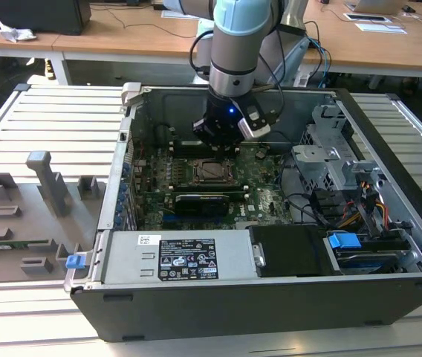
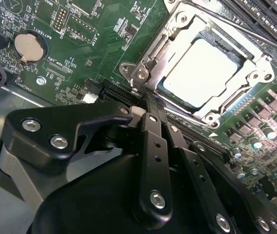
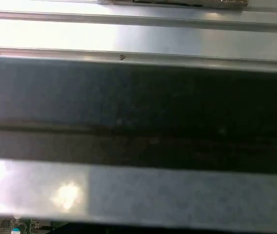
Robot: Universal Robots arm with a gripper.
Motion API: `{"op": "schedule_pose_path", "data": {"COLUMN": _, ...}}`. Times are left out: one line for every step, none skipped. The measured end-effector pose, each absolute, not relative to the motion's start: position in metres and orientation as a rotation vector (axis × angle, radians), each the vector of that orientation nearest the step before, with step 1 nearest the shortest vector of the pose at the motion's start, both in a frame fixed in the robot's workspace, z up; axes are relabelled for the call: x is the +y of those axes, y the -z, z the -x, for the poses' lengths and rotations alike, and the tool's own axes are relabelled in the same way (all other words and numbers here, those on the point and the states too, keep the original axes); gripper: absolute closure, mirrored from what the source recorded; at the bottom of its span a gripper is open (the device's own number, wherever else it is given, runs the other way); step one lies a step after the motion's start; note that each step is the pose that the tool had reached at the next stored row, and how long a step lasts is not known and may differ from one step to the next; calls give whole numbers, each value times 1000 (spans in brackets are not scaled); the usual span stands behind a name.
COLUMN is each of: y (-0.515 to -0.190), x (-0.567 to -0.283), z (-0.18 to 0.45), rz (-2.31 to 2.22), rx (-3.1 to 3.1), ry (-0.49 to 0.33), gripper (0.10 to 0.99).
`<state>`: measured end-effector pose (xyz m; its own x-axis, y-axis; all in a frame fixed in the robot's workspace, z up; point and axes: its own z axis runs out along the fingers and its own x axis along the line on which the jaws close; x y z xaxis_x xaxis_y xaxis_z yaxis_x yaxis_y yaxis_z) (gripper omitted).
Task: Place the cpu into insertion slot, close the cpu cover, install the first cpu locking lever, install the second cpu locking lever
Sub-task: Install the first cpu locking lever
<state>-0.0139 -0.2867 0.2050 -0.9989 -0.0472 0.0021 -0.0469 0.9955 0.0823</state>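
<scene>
Claw (image 2: 147,105) together, empty, at the corner of the cover (image 2: 150,66) over the seated cpu (image 2: 202,70); likely thin, stiff, springy, best pushed by its edge.

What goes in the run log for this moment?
cpu: seated in insertion slot | cpu cover: down over chip | claw: shut, empty, tips at cover's edge near a lever | arm over motherboard

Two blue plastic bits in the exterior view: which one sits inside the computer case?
The larger blue tab, among the drive cables; the smaller blue clip lies outside.
</scene>
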Motion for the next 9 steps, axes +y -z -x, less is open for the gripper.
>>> {"op": "schedule_pose_path", "data": {"y": -205, "x": -287, "z": 14, "rz": -74, "rx": -3134, "ry": 129, "gripper": 980}}
{"op": "schedule_pose_path", "data": {"y": -204, "x": -287, "z": 14, "rz": -74, "rx": -3134, "ry": 129, "gripper": 980}}
{"op": "schedule_pose_path", "data": {"y": -204, "x": -288, "z": 14, "rz": -74, "rx": -3134, "ry": 129, "gripper": 980}}
{"op": "schedule_pose_path", "data": {"y": -204, "x": -288, "z": 14, "rz": -74, "rx": -3134, "ry": 129, "gripper": 980}}
{"op": "schedule_pose_path", "data": {"y": -204, "x": -288, "z": 14, "rz": -74, "rx": -3134, "ry": 129, "gripper": 980}}
{"op": "schedule_pose_path", "data": {"y": -203, "x": -288, "z": 14, "rz": -74, "rx": -3134, "ry": 129, "gripper": 980}}
{"op": "schedule_pose_path", "data": {"y": -203, "x": -289, "z": 14, "rz": -74, "rx": -3134, "ry": 128, "gripper": 980}}
{"op": "schedule_pose_path", "data": {"y": -202, "x": -288, "z": 14, "rz": -74, "rx": -3134, "ry": 130, "gripper": 980}}
{"op": "schedule_pose_path", "data": {"y": -201, "x": -288, "z": 13, "rz": -74, "rx": -3134, "ry": 128, "gripper": 980}}
